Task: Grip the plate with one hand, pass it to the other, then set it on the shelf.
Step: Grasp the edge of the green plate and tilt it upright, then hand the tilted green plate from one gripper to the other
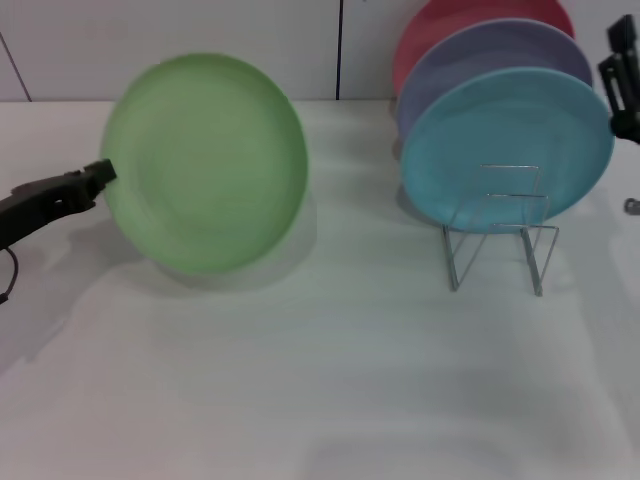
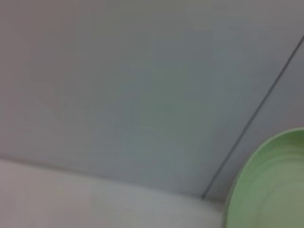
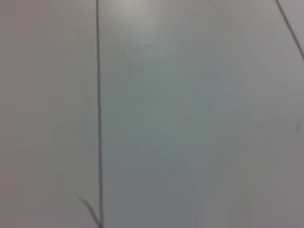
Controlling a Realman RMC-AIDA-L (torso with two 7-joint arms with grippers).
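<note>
The light green plate (image 1: 205, 162) hangs upright above the white table at the left, its face turned toward me. My left gripper (image 1: 98, 177) is shut on the plate's left rim, the dark arm reaching in from the left edge. Part of the plate (image 2: 270, 185) fills a corner of the left wrist view. The shelf (image 1: 500, 227), a low silver wire rack, stands at the right. My right gripper (image 1: 620, 85) is raised at the far right edge, beside the rack's plates and apart from the green plate. The right wrist view holds only a pale surface with a dark seam.
Three other plates stand in the rack: a turquoise plate (image 1: 507, 143) in front, a lavender plate (image 1: 500, 50) behind it, and a red plate (image 1: 450, 20) at the back. The white table (image 1: 320, 380) stretches wide in front. A wall runs behind.
</note>
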